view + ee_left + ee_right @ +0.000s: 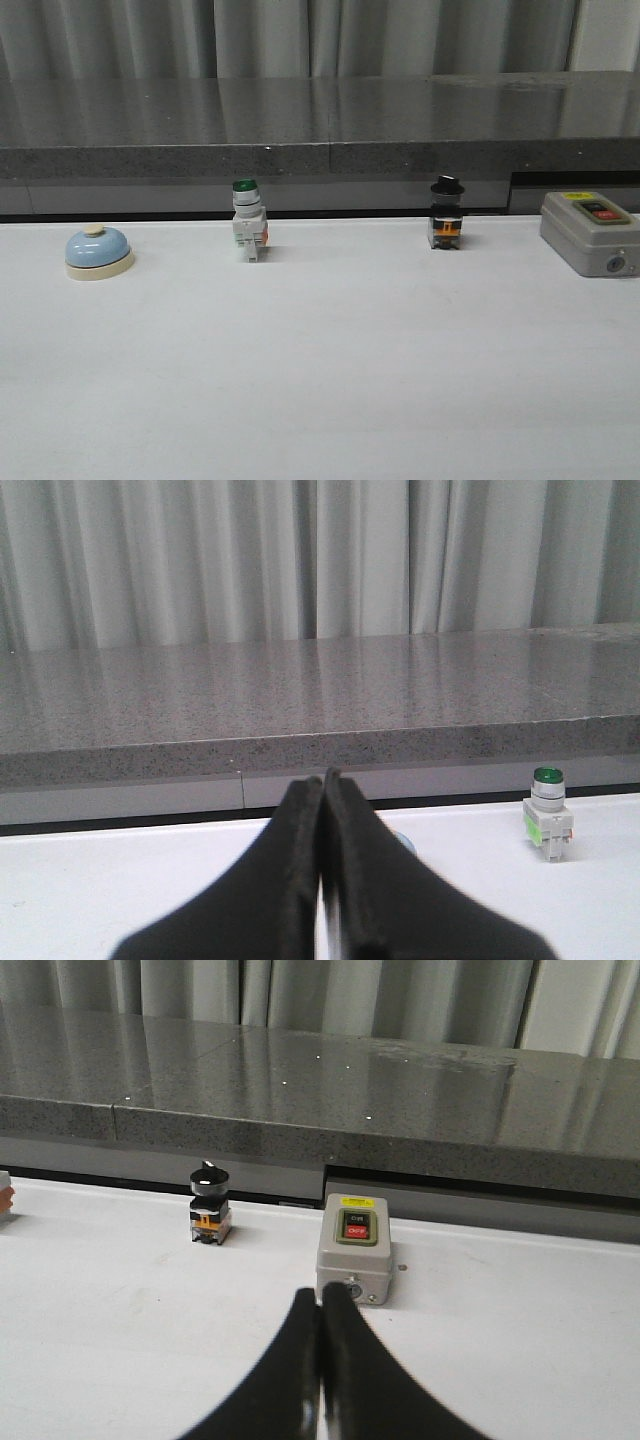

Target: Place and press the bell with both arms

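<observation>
Front view: the bell (pixel 98 251) sits upright on the white table (pixel 320 380) at about nine o'clock in the picture, near the left edge, its cream button on top and nothing touching it. To its right along the same back row stand a green-capped push-button switch (pixel 248 221) at roughly ten o'clock, a black-knobbed selector switch (pixel 446 213) between two and three o'clock, and a grey control box (pixel 592 232) with a red button at three o'clock — all well apart from one another. Neither arm shows in this view. Behind the table runs a dark speckled ledge (pixel 320 125) with grey curtains above it. Left wrist view: the left fingers (pixel 322 800) are pressed together, tip against tip, holding nothing and hanging above the table. Just beyond their right shoulder a small sliver of the bell's blue dome (pixel 405 842) peeks out; the rest is hidden behind them. The green-capped switch (pixel 548 813) stands off at four o'clock. Right wrist view: the right fingers (pixel 320 1310) are likewise closed flat on each other and empty — the grey box (pixel 353 1249) lies just beyond their tips, though whether they touch it cannot be told, with the black-knobbed switch (pixel 209 1203) at about ten o'clock.
</observation>
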You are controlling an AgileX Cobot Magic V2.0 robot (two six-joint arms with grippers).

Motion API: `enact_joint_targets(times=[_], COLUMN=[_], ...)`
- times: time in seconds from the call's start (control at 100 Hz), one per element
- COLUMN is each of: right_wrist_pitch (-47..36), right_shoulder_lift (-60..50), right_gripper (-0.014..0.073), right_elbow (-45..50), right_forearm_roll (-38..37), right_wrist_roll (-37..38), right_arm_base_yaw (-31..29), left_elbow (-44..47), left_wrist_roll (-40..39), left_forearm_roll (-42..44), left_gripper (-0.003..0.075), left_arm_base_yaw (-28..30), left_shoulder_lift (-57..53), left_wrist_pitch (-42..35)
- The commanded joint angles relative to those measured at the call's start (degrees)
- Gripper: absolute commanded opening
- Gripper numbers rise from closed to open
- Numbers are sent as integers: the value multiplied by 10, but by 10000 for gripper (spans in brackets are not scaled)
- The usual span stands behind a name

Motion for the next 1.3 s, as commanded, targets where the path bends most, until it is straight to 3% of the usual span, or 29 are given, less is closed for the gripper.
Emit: enact_joint_targets(times=[0.0,0.35,0.6,0.8,1.11,1.29], right_wrist_pitch=[-48,-48,-48,-48,-48,-48], right_shoulder_lift=[-11,-11,-11,-11,-11,-11], right_gripper=[-60,-60,-60,-60,-60,-60], right_elbow=[-8,-8,-8,-8,-8,-8], right_forearm_roll=[-6,-6,-6,-6,-6,-6], right_wrist_roll=[-1,-1,-1,-1,-1,-1], right_arm_base_yaw=[-4,-4,-4,-4,-4,-4], left_elbow=[24,18,-64,-160,-338,-416], left_wrist_roll=[-4,-4,-4,-4,-4,-4], left_forearm_roll=[0,0,-14,-59,-63,-63], left_gripper=[-20,-20,-20,-20,-20,-20], left_arm_base_yaw=[1,1,1,1,1,1], left_shoulder_lift=[-17,-17,27,153,383,490], left_wrist_pitch=[-45,-47,-10,32,202,241])
